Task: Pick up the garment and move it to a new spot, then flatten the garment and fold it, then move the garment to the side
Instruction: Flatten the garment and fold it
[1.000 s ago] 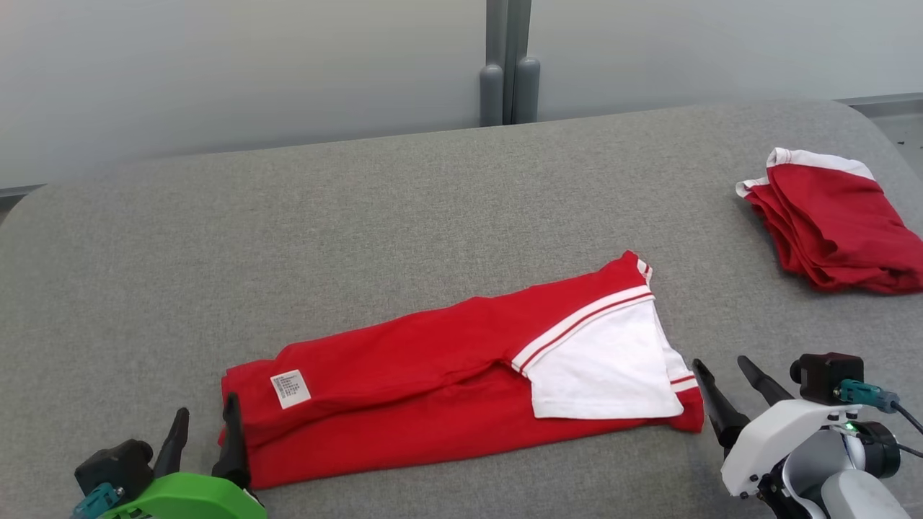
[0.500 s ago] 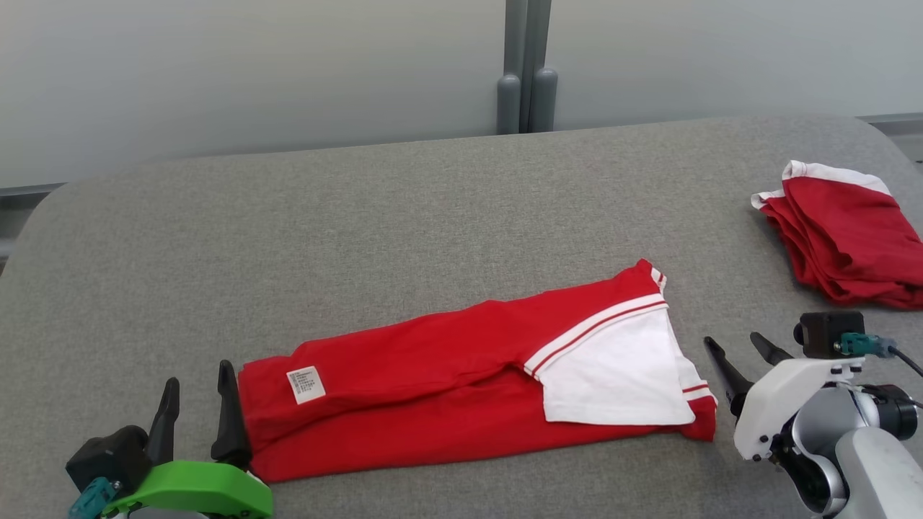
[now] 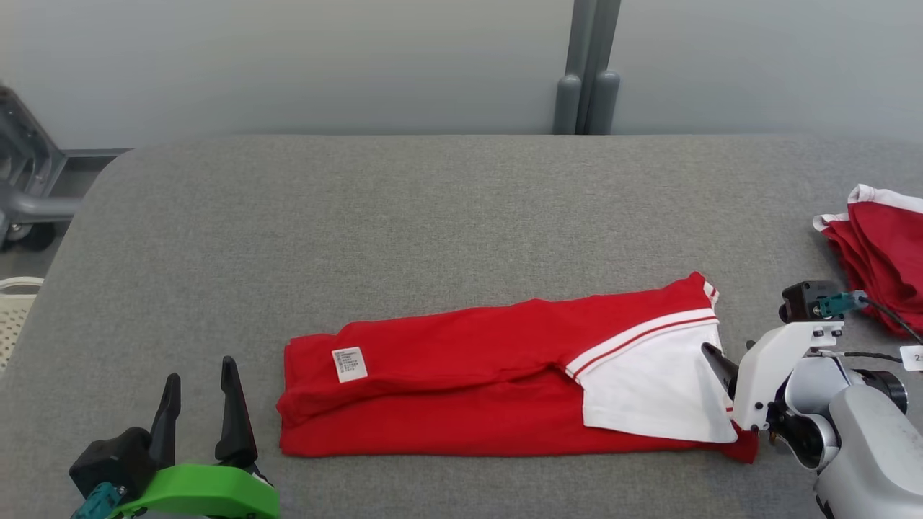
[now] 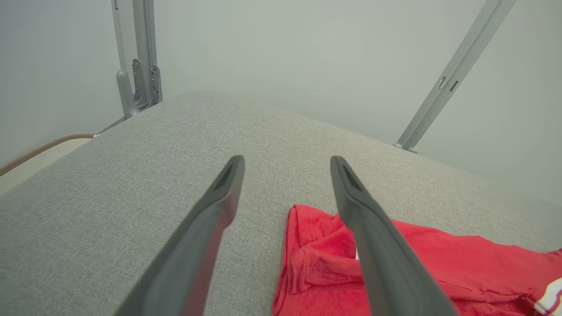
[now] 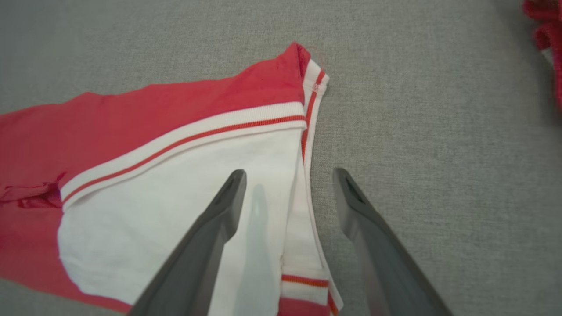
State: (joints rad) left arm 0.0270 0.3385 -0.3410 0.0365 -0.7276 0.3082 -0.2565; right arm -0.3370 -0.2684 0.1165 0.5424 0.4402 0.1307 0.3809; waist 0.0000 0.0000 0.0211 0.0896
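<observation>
Garment (image 3: 461,346): red shirt with a white panel (image 3: 649,389) trimmed in red and white stripes, folded into a long band. It lies flat on the near half of the grey counter (image 3: 433,216), running left to right.
Care label (image 3: 349,364): white tag near the garment's left end, facing up.
Right gripper (image 5: 290,174): at the garment's right end; fingers spread wide and empty, one above the white panel, the other above bare counter just past the striped hem. Contact with the cloth cannot be told.
Left gripper (image 3: 201,369): near the counter's front left, apart from the garment's left end; fingers spread wide, empty.
Second garment (image 3: 883,245): red-and-white folded pile at the counter's right edge, well apart.
Backdrop: pale wall with a grey post (image 3: 585,72).
</observation>
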